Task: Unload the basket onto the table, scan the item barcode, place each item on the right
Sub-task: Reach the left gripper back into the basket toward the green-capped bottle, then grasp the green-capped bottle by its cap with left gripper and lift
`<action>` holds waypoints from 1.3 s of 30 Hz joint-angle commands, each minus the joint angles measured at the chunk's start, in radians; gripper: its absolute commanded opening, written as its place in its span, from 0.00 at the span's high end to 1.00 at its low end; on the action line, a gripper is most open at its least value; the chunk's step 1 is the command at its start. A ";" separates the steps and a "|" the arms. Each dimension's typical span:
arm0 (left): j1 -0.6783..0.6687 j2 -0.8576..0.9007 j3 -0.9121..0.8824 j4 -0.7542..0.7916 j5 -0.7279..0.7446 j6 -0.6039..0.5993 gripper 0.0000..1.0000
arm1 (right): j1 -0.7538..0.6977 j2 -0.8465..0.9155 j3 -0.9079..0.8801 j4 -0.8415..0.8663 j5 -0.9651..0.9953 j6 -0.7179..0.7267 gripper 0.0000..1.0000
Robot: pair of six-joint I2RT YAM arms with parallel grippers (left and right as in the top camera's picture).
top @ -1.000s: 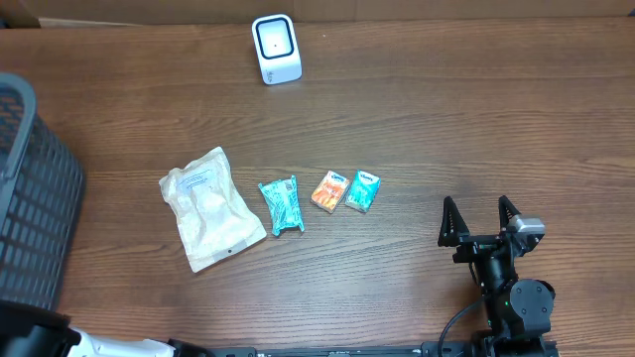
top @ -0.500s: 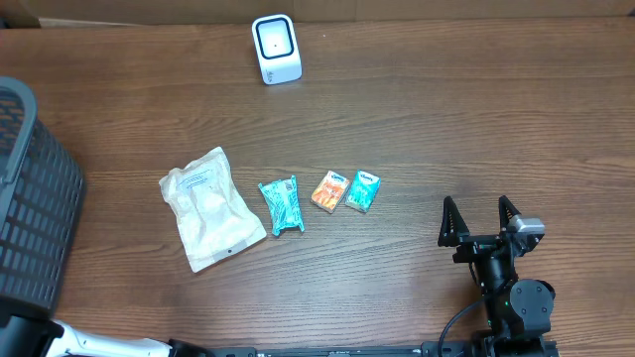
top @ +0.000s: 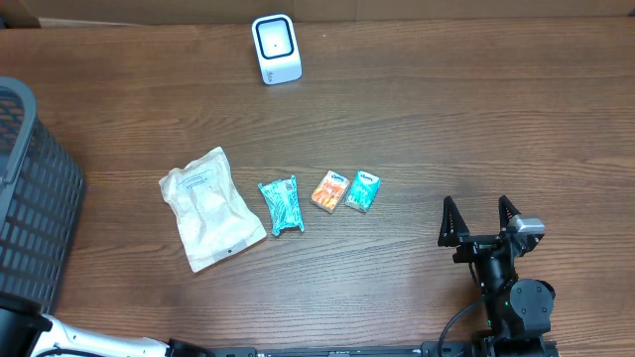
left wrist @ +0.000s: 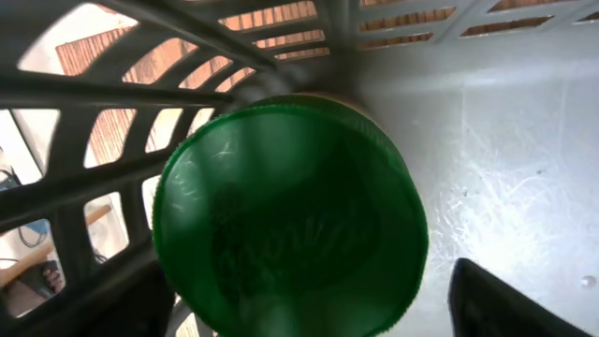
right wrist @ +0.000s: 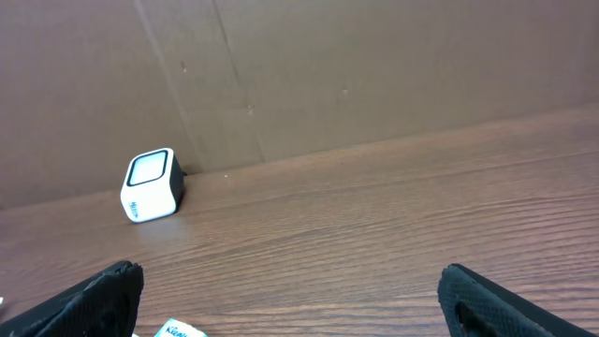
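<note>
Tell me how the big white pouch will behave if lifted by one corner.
The white pouch looks wrinkled and soft, so it would probably sag and fold. Its film seems smooth plastic, so it may slip. It lies flat; rolling seems unlikely.

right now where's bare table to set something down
Bare wood between the barcode scanner and the orange tissue pack; also right of the teal tissue pack up to the right gripper. Crowded from the white pouch to that pack.

Wood-grain table (top: 446, 119), plastic basket (left wrist: 524, 122); smooth green lid (left wrist: 290, 215)
</note>
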 commanded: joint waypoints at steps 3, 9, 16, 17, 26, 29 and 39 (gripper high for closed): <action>-0.002 0.013 -0.005 0.014 -0.006 -0.016 0.37 | -0.001 -0.012 -0.011 0.007 0.004 0.002 0.00; -0.021 0.013 -0.005 0.014 0.000 -0.026 0.47 | -0.001 -0.012 -0.011 0.007 0.004 0.002 0.00; -0.100 0.013 -0.005 0.022 0.000 -0.023 0.45 | -0.001 -0.012 -0.011 0.007 0.004 0.002 0.00; -0.120 0.013 -0.005 0.027 0.000 -0.022 0.44 | -0.001 -0.012 -0.011 0.007 0.004 0.002 0.00; -0.240 0.013 -0.005 0.050 -0.034 -0.011 0.32 | -0.001 -0.012 -0.011 0.007 0.004 0.002 0.00; -0.254 0.013 -0.005 0.059 -0.041 -0.011 0.23 | -0.001 -0.012 -0.011 0.007 0.004 0.002 0.00; -0.256 0.010 0.009 0.071 -0.174 0.002 0.13 | -0.001 -0.012 -0.011 0.007 0.004 0.002 0.00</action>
